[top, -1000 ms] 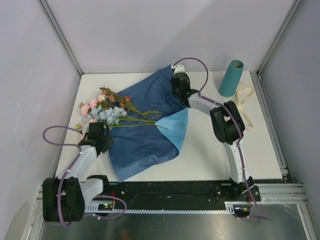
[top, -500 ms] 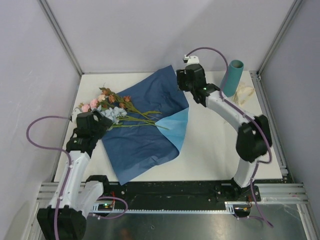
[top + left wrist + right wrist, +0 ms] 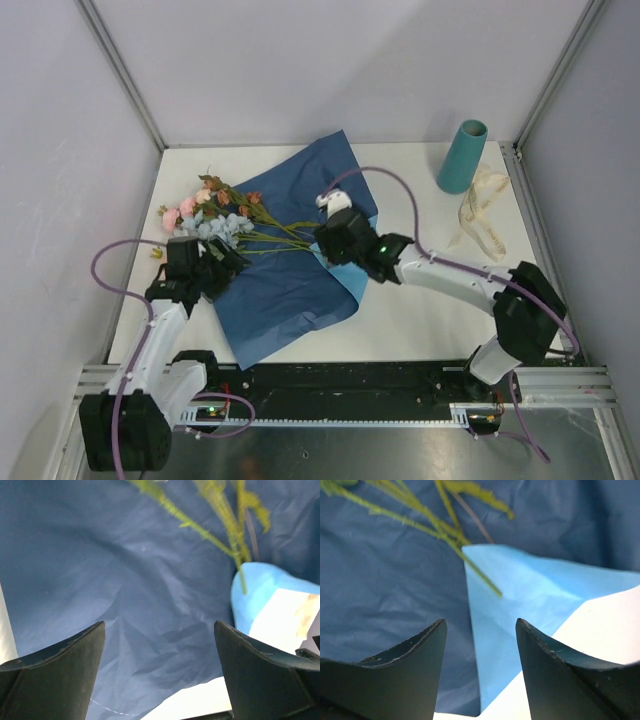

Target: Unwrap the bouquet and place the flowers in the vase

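The bouquet lies unwrapped: its blue tissue paper [image 3: 290, 275] is spread flat, dark side up, with a light blue flap [image 3: 355, 250] folded over. The flowers [image 3: 212, 218] rest on its left part, their stems [image 3: 285, 235] reaching toward the flap. At the back right the teal vase [image 3: 462, 157] stands upright. My left gripper [image 3: 232, 268] hovers open over the paper's left side; below it I see dark paper [image 3: 125, 580] and stems [image 3: 220, 525]. My right gripper [image 3: 322, 240] is open above the flap [image 3: 530, 595] and stem ends [image 3: 445, 530]. Neither holds anything.
A cream ribbon [image 3: 483, 215] lies loose on the white table [image 3: 440, 310] in front of the vase. Metal frame posts and grey walls close in the table at the back and sides.
Both grippers have opened. The right arm swung from the paper's back corner to the light blue flap. The left gripper shifted right, over the paper.
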